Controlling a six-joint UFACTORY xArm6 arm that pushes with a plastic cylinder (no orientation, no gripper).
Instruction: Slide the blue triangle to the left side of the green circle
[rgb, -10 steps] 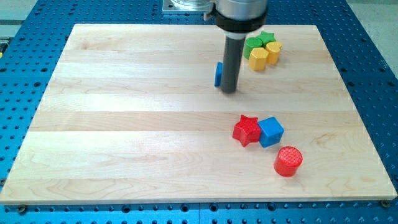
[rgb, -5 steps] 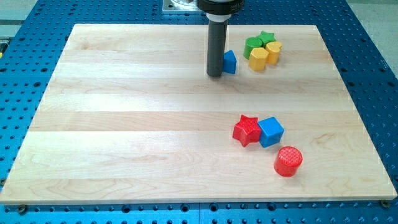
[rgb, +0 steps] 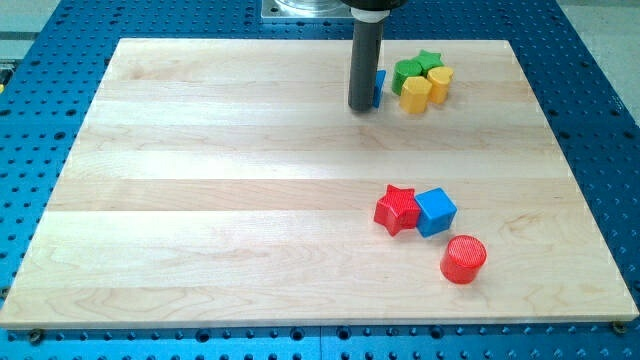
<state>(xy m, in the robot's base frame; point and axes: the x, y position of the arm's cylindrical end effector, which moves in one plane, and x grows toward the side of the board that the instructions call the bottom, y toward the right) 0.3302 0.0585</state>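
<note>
The blue triangle (rgb: 379, 87) sits near the view's top, mostly hidden behind my rod, only its right edge showing. My tip (rgb: 361, 107) rests on the board against the triangle's left side. The green circle (rgb: 407, 74) lies just right of the triangle, a small gap between them. A green star (rgb: 429, 62) sits at the circle's upper right.
A yellow hexagon (rgb: 415, 96) and a second yellow block (rgb: 440, 80) sit below and right of the green circle. A red star (rgb: 396, 209), a blue cube (rgb: 435, 211) and a red cylinder (rgb: 463, 259) lie at the view's lower right.
My tip has gone from the triangle's right side to its left. The triangle has slid right and up, closer to the green circle.
</note>
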